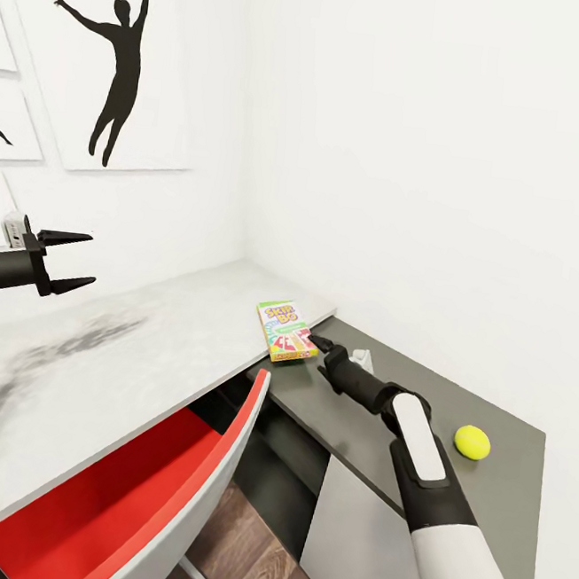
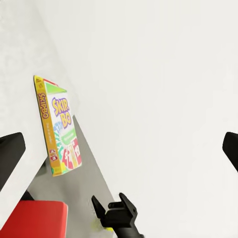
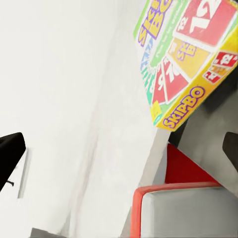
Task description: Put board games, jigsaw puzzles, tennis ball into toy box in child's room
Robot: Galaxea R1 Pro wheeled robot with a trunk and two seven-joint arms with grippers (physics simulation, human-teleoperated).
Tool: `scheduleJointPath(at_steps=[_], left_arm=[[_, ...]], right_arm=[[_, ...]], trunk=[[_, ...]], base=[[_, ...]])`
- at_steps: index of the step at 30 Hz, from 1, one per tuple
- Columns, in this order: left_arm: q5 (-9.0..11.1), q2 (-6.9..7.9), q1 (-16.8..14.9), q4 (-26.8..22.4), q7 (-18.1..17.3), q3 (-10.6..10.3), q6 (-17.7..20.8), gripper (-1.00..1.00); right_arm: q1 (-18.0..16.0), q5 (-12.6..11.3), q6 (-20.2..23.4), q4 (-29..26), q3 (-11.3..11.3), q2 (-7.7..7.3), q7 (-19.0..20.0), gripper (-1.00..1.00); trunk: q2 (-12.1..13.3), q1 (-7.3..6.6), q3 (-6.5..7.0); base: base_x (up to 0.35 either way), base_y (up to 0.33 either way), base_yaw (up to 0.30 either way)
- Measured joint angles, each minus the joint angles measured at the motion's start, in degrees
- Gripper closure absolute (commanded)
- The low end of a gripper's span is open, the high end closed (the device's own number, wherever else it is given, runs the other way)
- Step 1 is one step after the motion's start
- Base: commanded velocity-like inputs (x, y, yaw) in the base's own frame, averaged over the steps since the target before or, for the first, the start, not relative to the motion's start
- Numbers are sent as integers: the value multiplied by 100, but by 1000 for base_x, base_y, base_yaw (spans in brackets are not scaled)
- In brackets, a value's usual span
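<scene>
We extend our right claw (image 1: 317, 341), spread, beside the Skip-Bo box (image 1: 286, 330) overhanging the worktop (image 1: 122, 352) edge; our left claw (image 1: 71, 261) hovers spread, well apart.

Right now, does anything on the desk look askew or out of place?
Yes. The Skip-Bo box lies at the white desktop's corner, its near end poking out past the edge over the lower grey surface. The right gripper sits right beside it, and the tennis ball rests loose there.
</scene>
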Motion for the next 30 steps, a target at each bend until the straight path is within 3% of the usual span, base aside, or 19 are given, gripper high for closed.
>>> scheduleJointPath(at_steps=[9,14,30], left_arm=[[-3,4,0,0,0,-1,0,-100],[-9,9,0,2,3,-2,0,-100],[-20,2,0,5,4,-6,0,-100]], right_arm=[[-568,-2,-39,917,-1,261,-43,-100],[-747,6,-274,1212,-2,402,-88,-100],[-1042,7,-490,1901,-15,414,-362,-100]], trunk=[[0,0,0],[0,0,0],[0,0,0]], base=[[0,0,0],[0,0,0],[0,0,0]])
